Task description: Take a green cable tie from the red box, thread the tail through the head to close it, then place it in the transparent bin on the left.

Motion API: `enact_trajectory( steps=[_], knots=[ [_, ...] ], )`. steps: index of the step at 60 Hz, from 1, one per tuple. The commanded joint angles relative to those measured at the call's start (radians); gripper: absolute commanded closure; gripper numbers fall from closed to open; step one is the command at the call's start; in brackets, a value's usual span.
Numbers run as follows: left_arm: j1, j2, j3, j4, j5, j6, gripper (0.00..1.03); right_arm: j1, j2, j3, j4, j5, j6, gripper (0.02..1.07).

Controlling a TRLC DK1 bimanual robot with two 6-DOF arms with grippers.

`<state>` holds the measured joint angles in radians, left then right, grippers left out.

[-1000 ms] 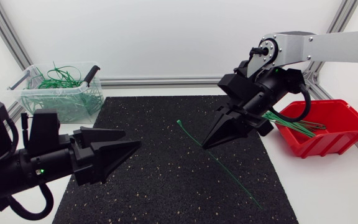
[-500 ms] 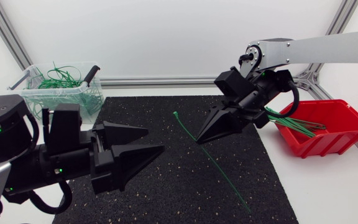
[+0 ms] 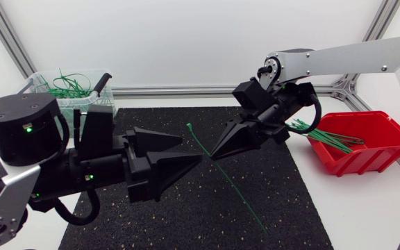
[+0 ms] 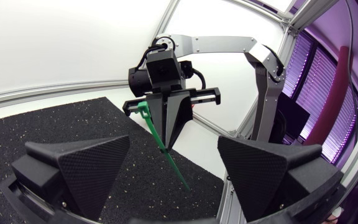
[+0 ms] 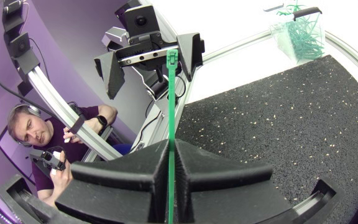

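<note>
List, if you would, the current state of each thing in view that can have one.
Left gripper: open, empty.
Right gripper: shut on the tie.
Tie: straight, not yet threaded, held off the mat with its head towards the left gripper.
Red box: open-topped, with more ties inside.
Bin: no lid on, with ties inside.
</note>
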<state>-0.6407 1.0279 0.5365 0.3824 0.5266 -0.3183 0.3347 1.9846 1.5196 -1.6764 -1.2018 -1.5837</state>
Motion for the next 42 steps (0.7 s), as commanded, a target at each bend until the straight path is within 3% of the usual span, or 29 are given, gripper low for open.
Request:
enact_trajectory(
  steps=[1, 31, 42],
  knots=[
    [-0.020, 0.041, 0.034, 0.029, 0.009, -0.001, 0.04, 0.006, 0.020, 0.007, -0.120, -0.013, -0.038, 1.01],
    [0.010, 0.164, 0.069, 0.092, 0.009, 0.001, 0.06, 0.015, 0.028, 0.001, -0.118, -0.025, -0.042, 1.01],
    [0.022, 0.178, 0.079, 0.095, 0.012, -0.002, 0.15, 0.017, 0.029, 0.002, -0.117, -0.025, -0.042, 1.01]
  ],
)
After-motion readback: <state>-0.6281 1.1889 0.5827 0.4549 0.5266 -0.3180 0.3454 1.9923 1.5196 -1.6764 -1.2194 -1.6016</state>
